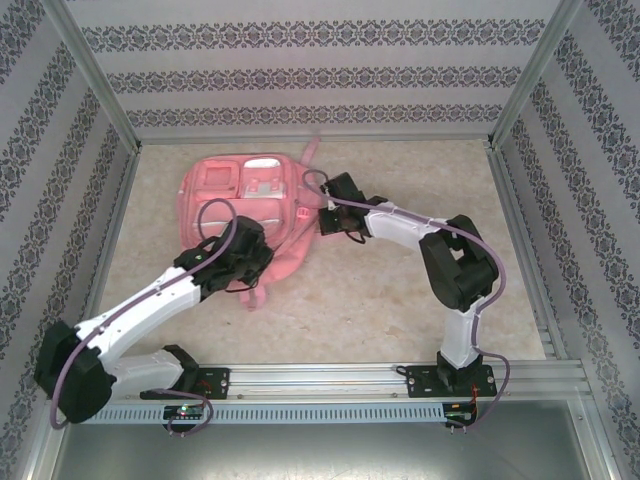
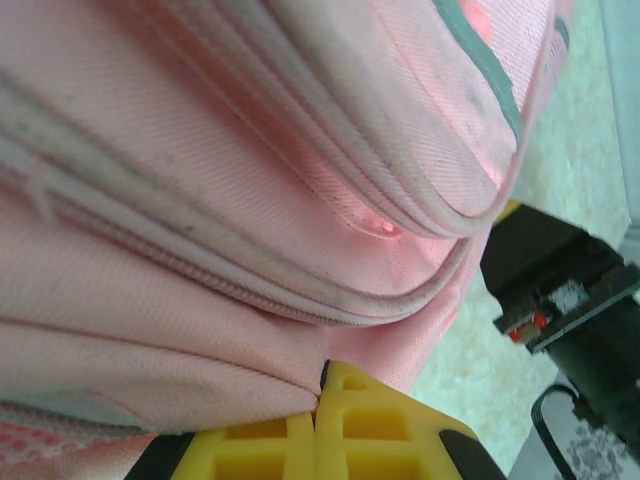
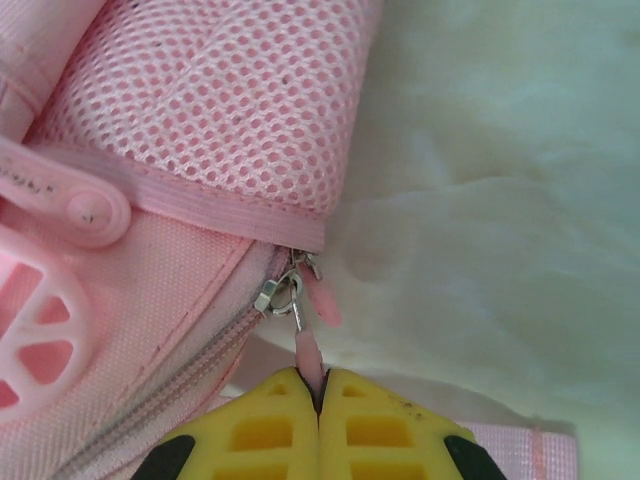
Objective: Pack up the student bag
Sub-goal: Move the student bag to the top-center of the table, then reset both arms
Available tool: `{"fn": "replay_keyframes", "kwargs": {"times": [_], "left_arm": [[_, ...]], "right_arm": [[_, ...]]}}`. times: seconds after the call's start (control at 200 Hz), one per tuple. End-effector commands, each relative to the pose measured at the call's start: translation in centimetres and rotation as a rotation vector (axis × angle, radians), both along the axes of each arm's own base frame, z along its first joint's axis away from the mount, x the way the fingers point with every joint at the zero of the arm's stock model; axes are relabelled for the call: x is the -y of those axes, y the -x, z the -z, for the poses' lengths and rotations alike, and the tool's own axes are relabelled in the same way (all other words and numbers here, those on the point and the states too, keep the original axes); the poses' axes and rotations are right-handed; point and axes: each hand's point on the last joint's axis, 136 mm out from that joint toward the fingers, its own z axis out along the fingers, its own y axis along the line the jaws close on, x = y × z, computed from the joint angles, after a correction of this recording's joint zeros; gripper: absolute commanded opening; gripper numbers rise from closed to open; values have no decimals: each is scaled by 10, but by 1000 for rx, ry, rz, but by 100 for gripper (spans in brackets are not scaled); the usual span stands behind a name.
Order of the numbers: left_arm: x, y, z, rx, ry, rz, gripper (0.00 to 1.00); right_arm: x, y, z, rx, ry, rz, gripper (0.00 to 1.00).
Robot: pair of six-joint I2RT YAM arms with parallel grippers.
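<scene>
top external: beige marbled table (image 1: 400,300), patterned walls (image 1: 300,70), pink student bag (image 1: 215,180).

left arm (image 1: 150,300) stretched forward, left tool (image 2: 322,378) pinched tight; right arm (image 1: 455,268) bent inward, right tool (image 3: 318,388) pinched tight.

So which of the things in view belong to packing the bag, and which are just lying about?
Part of the job:
student bag
zip pull, pinched by the right gripper
left gripper, shut on the bag's fabric

Just there:
table
patterned walls
metal rail under the arm bases
</scene>
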Motion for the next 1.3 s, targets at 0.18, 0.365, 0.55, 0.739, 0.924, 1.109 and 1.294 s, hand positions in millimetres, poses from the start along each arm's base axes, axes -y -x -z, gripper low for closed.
{"fn": "replay_keyframes", "kwargs": {"times": [0.18, 0.365, 0.55, 0.739, 0.924, 1.109, 1.294], "left_arm": [[80, -10, -24, 30, 5, 244, 5], [91, -20, -40, 67, -44, 317, 49], [65, -26, -70, 136, -214, 359, 83], [-9, -49, -103, 195, -475, 334, 100], [-122, -71, -102, 139, -770, 161, 100], [-201, -90, -66, 184, -1046, -1, 100], [-245, -98, 5, 70, -1141, 36, 99]], "right_arm": [[112, -35, -4, 29, 150, 294, 0], [112, -33, -19, 51, 123, 295, 26], [119, -21, -50, 116, 98, 304, 42], [145, 1, -104, 246, 89, 342, 66], [190, 28, -154, 389, 78, 439, 98], [231, 49, -160, 480, 64, 489, 98], [251, 62, -128, 562, 193, 458, 98]]}}
